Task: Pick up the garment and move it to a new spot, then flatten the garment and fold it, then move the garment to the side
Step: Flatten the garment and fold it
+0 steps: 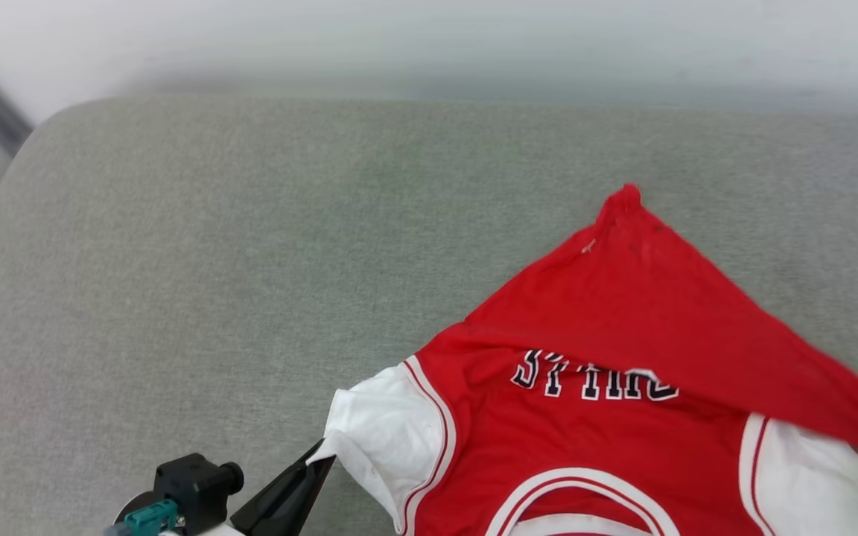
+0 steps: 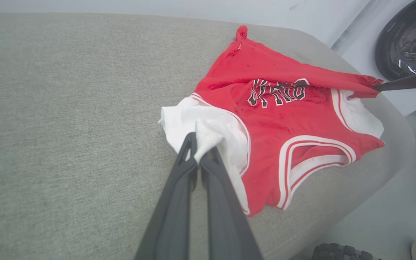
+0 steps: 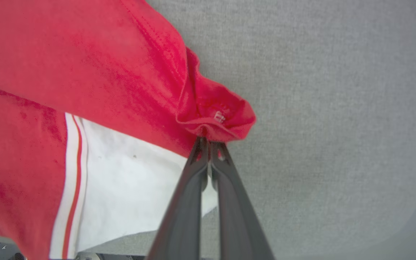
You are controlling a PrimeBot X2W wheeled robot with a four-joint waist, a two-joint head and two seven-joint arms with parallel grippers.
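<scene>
Garment [image 1: 593, 439] is laid on the near right part of the grey padded surface [image 1: 213, 246], lettered side up, with a red flap folded across the letters. The white sleeve [image 1: 377, 432] on the left is pinched at its edge by the left gripper [image 2: 199, 153], which is angled in low from the near left. The right gripper [image 3: 208, 142] is clamped on a bunched red hem corner at the right, and a taut fold is seen running from it to a peaked far corner.
</scene>
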